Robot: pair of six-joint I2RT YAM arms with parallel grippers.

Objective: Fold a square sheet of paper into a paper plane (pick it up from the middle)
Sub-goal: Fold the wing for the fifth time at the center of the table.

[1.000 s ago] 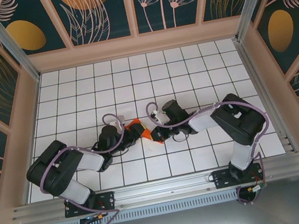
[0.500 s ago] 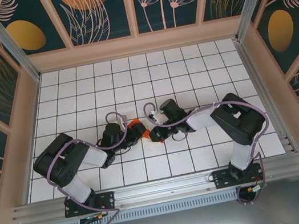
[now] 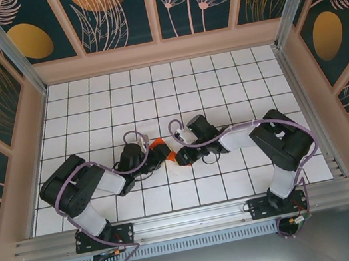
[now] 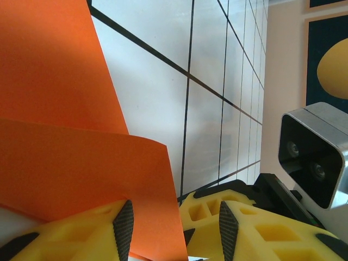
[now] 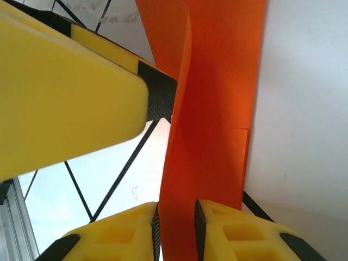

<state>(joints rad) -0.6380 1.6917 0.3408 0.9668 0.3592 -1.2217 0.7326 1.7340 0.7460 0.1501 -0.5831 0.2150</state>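
Folded orange paper (image 3: pixel 158 146) stands in the middle of the tiled table (image 3: pixel 220 82). At its nine o'clock the left gripper (image 4: pixel 174 231) straddles it, jaws half apart. At three o'clock the right gripper (image 5: pixel 176 228) has narrow jaws around it, hold unclear; the left finger (image 5: pixel 70 92) crowds alongside.

A white tabletop (image 3: pixel 173 198) ruled into square tiles by thin dark lines fills the middle of the top view, evenly lit. Pale pinkish wooden frames (image 3: pixel 161 52) border it on three sides. Behind them stand dark teal wall panels (image 3: pixel 120 11) painted with gold ovals and pale line-drawn leaves and flowers. Aluminium posts (image 3: pixel 4 45) slant in the upper corners, and a ribbed metal rail (image 3: pixel 197 218) crosses the lower part of the frame.
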